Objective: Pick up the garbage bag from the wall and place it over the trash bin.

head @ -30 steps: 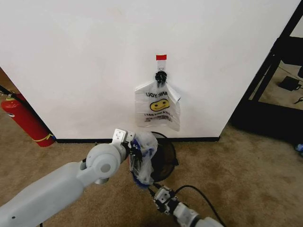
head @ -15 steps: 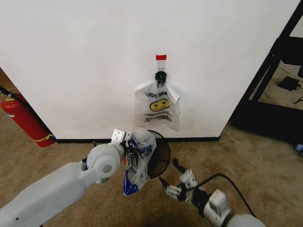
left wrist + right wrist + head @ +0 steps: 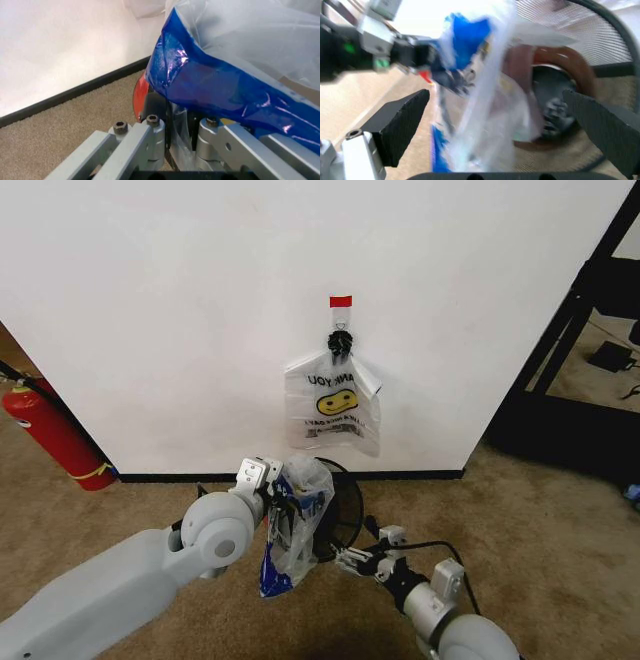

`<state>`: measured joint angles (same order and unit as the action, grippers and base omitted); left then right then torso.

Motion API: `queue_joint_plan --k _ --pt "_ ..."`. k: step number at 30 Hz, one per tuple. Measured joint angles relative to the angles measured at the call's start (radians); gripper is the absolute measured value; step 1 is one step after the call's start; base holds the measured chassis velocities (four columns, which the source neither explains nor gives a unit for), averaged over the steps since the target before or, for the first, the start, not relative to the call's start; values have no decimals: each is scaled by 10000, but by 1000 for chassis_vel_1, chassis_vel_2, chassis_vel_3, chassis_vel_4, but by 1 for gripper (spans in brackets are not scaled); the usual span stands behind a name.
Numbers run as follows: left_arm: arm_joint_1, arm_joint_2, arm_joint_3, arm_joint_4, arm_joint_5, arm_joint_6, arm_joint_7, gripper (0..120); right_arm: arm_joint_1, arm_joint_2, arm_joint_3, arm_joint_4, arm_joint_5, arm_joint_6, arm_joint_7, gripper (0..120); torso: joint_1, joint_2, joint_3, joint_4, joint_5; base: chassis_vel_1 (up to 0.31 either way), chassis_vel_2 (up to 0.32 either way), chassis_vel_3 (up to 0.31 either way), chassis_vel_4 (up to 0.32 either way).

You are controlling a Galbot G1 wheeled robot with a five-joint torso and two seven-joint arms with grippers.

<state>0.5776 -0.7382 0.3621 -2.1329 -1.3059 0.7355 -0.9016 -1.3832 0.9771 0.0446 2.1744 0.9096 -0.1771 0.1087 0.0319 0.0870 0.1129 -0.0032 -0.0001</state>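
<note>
The garbage bag [image 3: 292, 530], thin clear plastic with blue patches, hangs crumpled from my left gripper [image 3: 283, 502], which is shut on its top just left of the trash bin [image 3: 345, 515]. The bin is a black mesh bin standing against the wall [image 3: 170, 300]. In the left wrist view the fingers [image 3: 152, 129] pinch the bag [image 3: 225, 75], and the bin's red base [image 3: 140, 93] shows behind. My right gripper [image 3: 352, 552] is open, low in front of the bin, pointing at the bag. In the right wrist view the bag [image 3: 485, 93] hangs between the spread fingers of the gripper [image 3: 502, 127], with the bin's mesh [image 3: 580, 30] behind.
A second smiley bag [image 3: 335, 405] with a black knot and red tag hangs on the wall above the bin. A red fire extinguisher [image 3: 55, 435] leans at the left. A black frame [image 3: 590, 330] stands at the right. Brown carpet covers the floor.
The bag has dropped longer from my left gripper, which hardly moved. My right arm came up from the bottom edge, opened, and moved left toward the bag.
</note>
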Motion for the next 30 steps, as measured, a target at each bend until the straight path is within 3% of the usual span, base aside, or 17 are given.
queue_joint_plan --k 3,11,18,30 --pt "6 3 10 -8 0 0 6 5 300 82 -140 -170 237 -40 34 97 0 0 0 1 0 0 0 0 0" --pt "28 34 51 -39 0 0 22 5 767 302 -260 -672 860 18 308 78 0 0 0 0 0 0 0 0 0" --pt "35 52 57 -83 -12 0 57 5 958 325 -285 -903 999 -24 374 48 1 0 1 0 0 0 0 0 0" --pt "78 84 32 -147 -49 0 107 5 917 300 -174 -894 998 -62 453 7 1 0 1 0 0 0 0 0 0"
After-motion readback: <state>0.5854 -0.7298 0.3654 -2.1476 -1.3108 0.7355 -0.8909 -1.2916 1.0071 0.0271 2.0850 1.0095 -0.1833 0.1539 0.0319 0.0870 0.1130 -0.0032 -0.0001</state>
